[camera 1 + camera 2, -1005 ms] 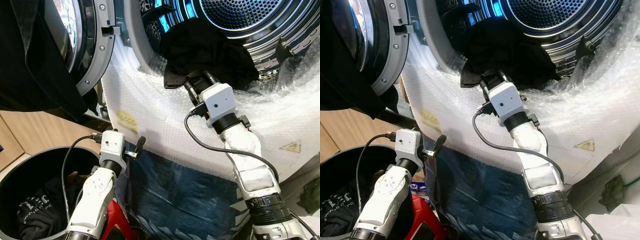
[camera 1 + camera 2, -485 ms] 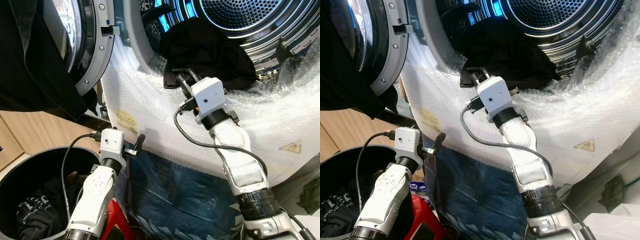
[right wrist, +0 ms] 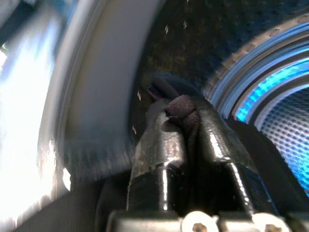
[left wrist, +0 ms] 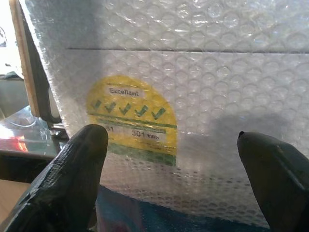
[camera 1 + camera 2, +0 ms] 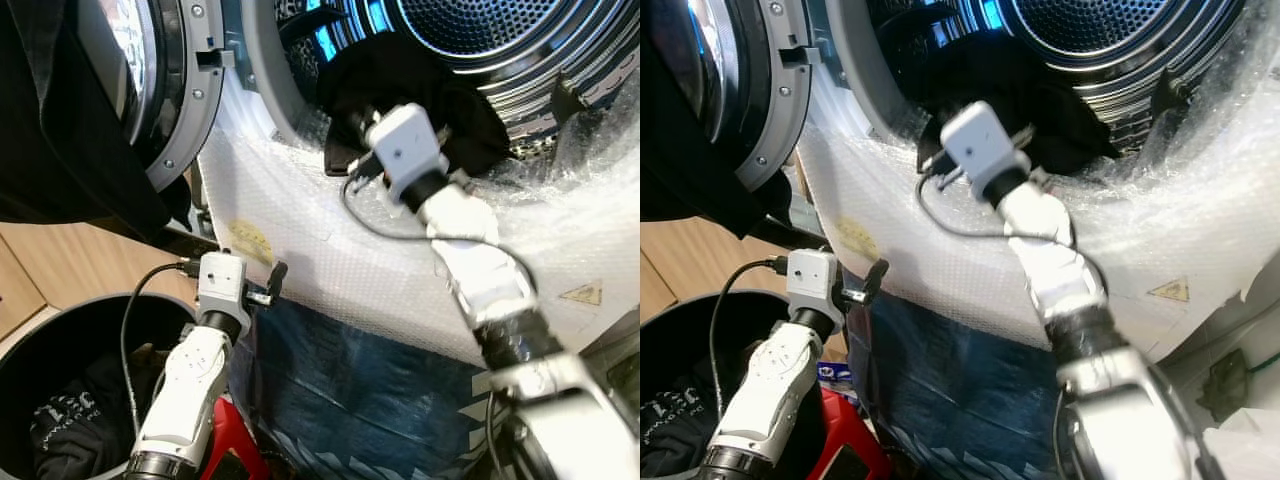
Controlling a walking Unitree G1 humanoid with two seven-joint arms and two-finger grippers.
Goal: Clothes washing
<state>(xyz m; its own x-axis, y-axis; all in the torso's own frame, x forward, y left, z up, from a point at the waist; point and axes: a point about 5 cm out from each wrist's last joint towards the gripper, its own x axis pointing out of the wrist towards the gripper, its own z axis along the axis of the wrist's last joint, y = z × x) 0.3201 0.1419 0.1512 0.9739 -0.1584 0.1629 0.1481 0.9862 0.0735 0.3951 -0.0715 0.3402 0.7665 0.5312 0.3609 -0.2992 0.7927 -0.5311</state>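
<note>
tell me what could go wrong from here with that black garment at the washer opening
1. The right hand pinches only a small fold of the black garment, so it may slip free.
2. The garment drapes over the drum rim and could slide out onto the bubble wrap.
3. The right wrist's cable hangs loose and might snag.

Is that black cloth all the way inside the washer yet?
No. The black garment drapes over the drum's lip, pinched by the right gripper.
</note>
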